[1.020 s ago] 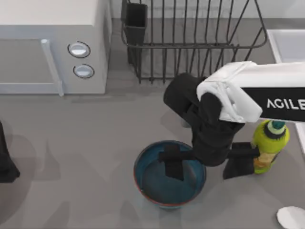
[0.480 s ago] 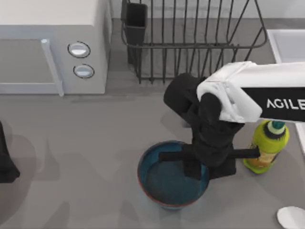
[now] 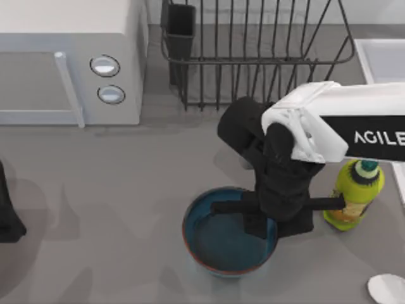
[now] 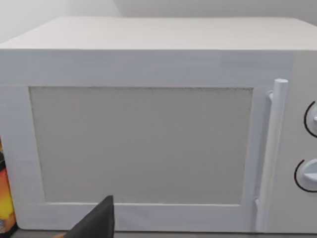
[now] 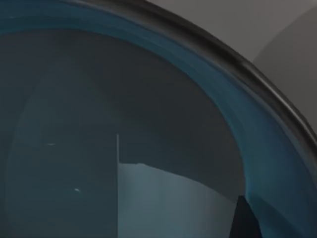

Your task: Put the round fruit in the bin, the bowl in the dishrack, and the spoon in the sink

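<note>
- Top view: the right gripper (image 3: 273, 223) hangs over the right side of the bowl (image 3: 218, 244), which sits on the grey table (image 3: 114, 209) at the bottom centre. One dark finger reaches down inside the bowl's right wall and the other stands just outside it, so the jaws are closed narrow on the bowl's rim.
- Top view: a yellow-green bottle (image 3: 354, 196) stands upright just right of the gripper, apart from the bowl. The dishrack (image 3: 253, 54) lies behind the arm at the top centre, with its dark cutlery cup (image 3: 180, 28) at the left corner. The sink (image 3: 383, 57) lies at the top right edge. A white microwave (image 3: 66, 60) fills the top left. A white rounded shape (image 3: 387, 289) at the bottom right edge may be the spoon; I cannot tell.
- Top view: the left arm (image 3: 7, 212) is parked at the left edge.
- Left wrist view: the microwave's door (image 4: 141, 144) and handle (image 4: 270, 148) face the camera, with a dark fingertip (image 4: 96, 223) at the lower edge.
- Right wrist view: the bowl's blue inner wall (image 5: 148, 99) curves close by, its dark rim (image 5: 237, 64) against the table.
</note>
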Robot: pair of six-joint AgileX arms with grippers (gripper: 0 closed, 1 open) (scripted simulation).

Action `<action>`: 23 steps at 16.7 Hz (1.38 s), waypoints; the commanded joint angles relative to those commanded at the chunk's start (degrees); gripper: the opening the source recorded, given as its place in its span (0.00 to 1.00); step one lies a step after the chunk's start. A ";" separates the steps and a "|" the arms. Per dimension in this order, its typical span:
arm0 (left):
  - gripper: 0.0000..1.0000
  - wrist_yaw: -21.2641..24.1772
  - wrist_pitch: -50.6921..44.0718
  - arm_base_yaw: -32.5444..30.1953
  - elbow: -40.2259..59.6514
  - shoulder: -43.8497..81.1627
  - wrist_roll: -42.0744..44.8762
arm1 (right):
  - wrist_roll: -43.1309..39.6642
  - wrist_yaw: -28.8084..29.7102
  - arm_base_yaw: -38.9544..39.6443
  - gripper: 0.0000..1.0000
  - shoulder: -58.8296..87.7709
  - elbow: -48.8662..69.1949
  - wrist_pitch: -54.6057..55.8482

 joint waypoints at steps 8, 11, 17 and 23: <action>1.00 0.00 0.00 0.00 0.00 0.00 0.00 | -0.83 -5.41 0.56 0.00 -2.32 11.40 3.13; 1.00 0.00 0.00 0.00 0.00 0.00 0.00 | -1.49 -6.43 -0.51 0.00 -3.27 16.63 -0.51; 1.00 0.00 0.00 0.00 0.00 0.00 0.00 | -0.81 -1.94 -0.71 0.00 -4.96 16.40 -17.71; 1.00 0.00 0.00 0.00 0.00 0.00 0.00 | -0.22 -0.01 -0.05 0.00 -6.09 15.48 -21.47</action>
